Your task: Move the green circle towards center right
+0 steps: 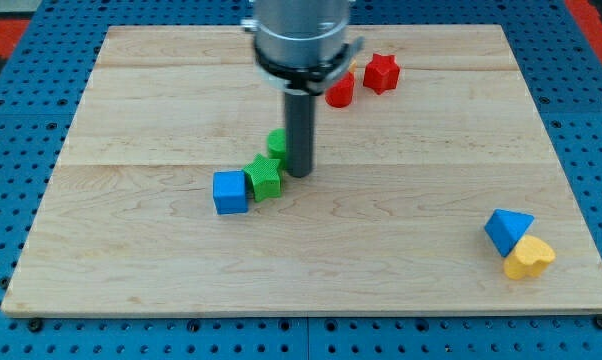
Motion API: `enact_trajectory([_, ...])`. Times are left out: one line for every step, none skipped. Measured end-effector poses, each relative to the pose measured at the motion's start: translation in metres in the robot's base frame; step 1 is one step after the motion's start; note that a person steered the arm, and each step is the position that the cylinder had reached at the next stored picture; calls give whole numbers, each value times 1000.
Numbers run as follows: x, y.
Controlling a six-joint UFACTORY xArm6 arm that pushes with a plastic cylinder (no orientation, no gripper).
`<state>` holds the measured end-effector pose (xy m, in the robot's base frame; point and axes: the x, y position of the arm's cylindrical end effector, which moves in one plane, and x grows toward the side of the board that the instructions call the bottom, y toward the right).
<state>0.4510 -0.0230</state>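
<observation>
The green circle [277, 142] sits near the board's middle, partly hidden behind my rod. My tip [299, 173] rests on the board just right of and slightly below the green circle, touching or nearly touching it. A green star [264, 177] lies just left of my tip, below the circle. A blue cube [230, 192] touches the star's left side.
A red cylinder [340, 91] and a red star [381, 72] sit at the view's top, right of the arm. A blue triangle [507, 229] and a yellow heart [529, 258] lie at the bottom right. The wooden board [131, 120] lies on a blue pegboard.
</observation>
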Motion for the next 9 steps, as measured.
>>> enact_trajectory([-19,-36])
enact_trajectory([-56,-43])
enact_trajectory([-59,-86])
enact_trajectory([-63,-113])
enact_trajectory([-96,-68])
enact_trajectory([-97,27])
enact_trajectory([-94,117])
enact_trajectory([-78,134])
enact_trajectory([-26,136])
